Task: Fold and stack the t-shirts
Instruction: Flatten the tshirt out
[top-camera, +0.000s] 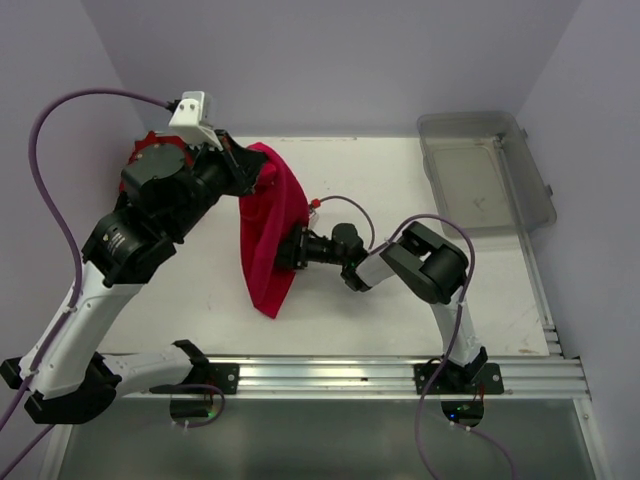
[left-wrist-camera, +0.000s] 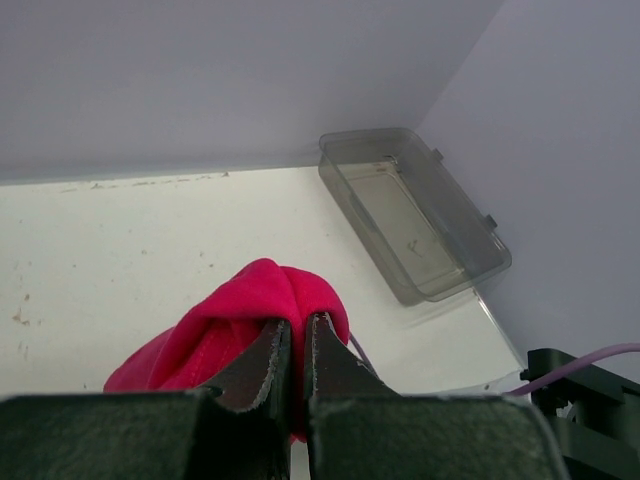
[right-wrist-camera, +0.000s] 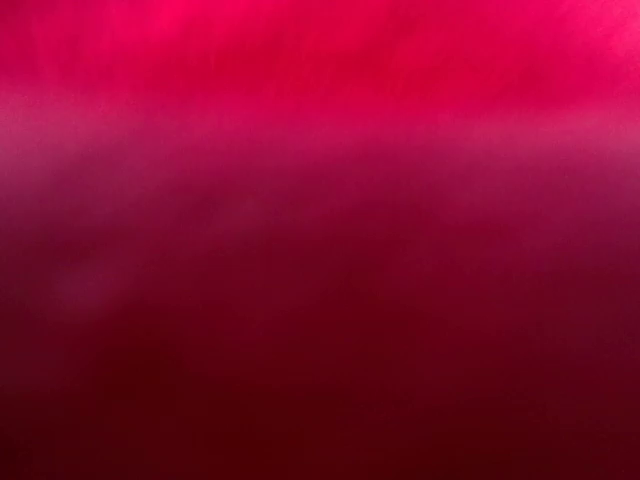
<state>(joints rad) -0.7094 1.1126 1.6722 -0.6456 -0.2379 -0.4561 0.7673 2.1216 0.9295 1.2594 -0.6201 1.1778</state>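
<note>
The left claw (left-wrist-camera: 295, 335) was shut tight on the top of the bright pink t-shirt (top-camera: 268, 230) and held it up high near the back of the worktop (top-camera: 200, 300). The shirt hung down in a long bunch. Its low end touched the worktop between the two arms. The right claw (top-camera: 292, 248) was pushed against the middle of the hanging shirt from the side. Its own camera saw only pink cloth, very close up, so I could not tell if that claw was open or closed, or if it had hold of any cloth. A bit of red (top-camera: 148, 142) peeked out behind the left arm. It could have been another shirt, but too much of it was hidden to say. The clear plastic bin (top-camera: 470, 190) sat well away at the back right corner. I think this was the start of the fold, because the shirt was picked up but not spread flat, and no fold was made yet. Next, the right claw would need to pinch a good spot, like an edge or a shoulder. Then both claws could pull the shirt wide and lay it flat. The tricky part was that the cloth was all bunched up, so the claw might grab two layers at once.
</note>
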